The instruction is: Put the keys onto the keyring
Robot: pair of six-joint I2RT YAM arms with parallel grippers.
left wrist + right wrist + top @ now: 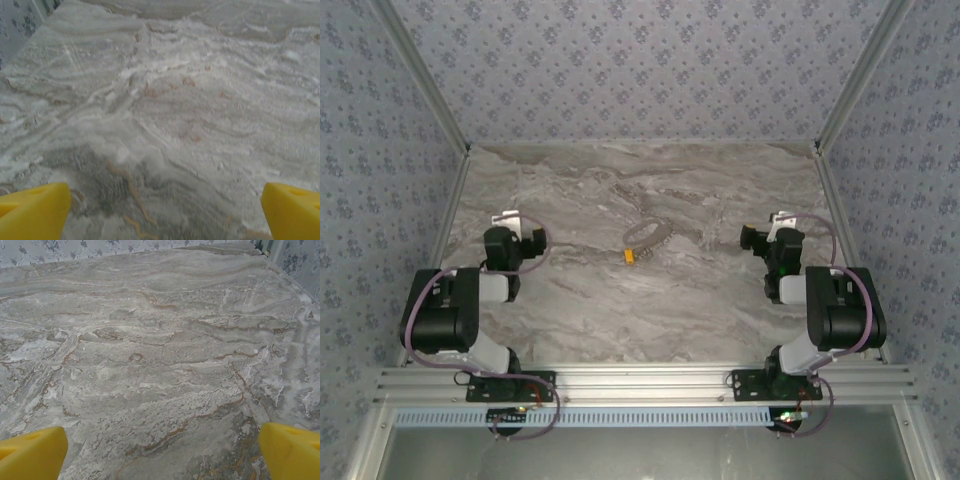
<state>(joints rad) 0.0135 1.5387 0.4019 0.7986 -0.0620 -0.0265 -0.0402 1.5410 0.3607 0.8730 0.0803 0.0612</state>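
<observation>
Keyring [645, 234] w/ orange-headed key [630, 257] just beside it on table [710, 300]; left claw [165, 206] & right claw [162, 446] both wide.

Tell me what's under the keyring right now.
The keyring lies on the marble table, bare marble around it. The yellow-headed key lies beside it on the near side; whether they touch is too small to tell.
</observation>
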